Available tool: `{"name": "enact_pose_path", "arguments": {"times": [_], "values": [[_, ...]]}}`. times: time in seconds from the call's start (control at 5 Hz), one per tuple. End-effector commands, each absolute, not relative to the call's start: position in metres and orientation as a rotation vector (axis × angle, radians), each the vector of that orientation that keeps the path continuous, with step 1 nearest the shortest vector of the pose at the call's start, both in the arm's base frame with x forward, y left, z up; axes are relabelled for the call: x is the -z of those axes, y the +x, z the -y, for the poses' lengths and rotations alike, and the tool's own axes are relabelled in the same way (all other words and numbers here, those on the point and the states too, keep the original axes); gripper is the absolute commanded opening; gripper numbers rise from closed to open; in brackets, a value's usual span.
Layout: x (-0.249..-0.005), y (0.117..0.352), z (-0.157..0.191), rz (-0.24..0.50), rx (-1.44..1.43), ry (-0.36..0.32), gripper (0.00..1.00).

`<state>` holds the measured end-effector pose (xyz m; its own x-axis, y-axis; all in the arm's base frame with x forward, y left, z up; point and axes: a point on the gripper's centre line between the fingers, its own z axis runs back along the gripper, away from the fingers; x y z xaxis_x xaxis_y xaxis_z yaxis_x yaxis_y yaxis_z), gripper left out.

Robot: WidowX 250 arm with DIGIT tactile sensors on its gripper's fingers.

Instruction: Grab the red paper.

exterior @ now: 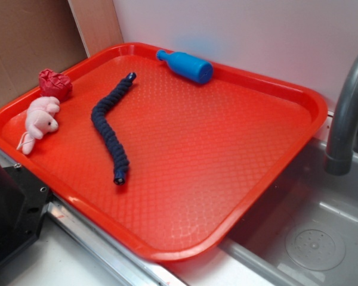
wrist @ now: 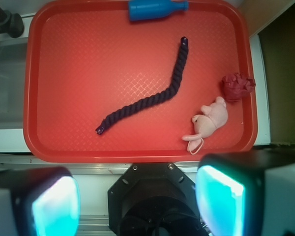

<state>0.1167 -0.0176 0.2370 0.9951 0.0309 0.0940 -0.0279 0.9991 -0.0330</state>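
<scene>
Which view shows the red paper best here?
The wrist view: the red paper sits unobstructed from above, its lumpy folds clear beside the pink plush toy. The exterior view shows it too, but obliquely at the tray's left edge.

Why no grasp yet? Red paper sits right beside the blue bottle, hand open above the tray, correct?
Not quite. The red paper sits right beside the pink plush toy, as the wrist view shows; the blue bottle lies at the tray's far edge. The hand is open above the tray.
</scene>
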Motion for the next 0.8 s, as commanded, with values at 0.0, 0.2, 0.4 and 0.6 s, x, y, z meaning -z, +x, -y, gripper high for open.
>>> {"name": "enact_pose_path", "arguments": {"times": [0.0,0.2,0.4,0.6], "values": [[-0.237,0.117,0.018,0.095,-0.029,-0.032,1.0],[-0.218,0.135,0.004,0.115,-0.134,0.003,1.0],[-0.207,0.149,-0.01,0.126,-0.217,0.01,1.0],[-0.188,0.162,-0.036,0.181,-0.421,0.016,1.0]]}}
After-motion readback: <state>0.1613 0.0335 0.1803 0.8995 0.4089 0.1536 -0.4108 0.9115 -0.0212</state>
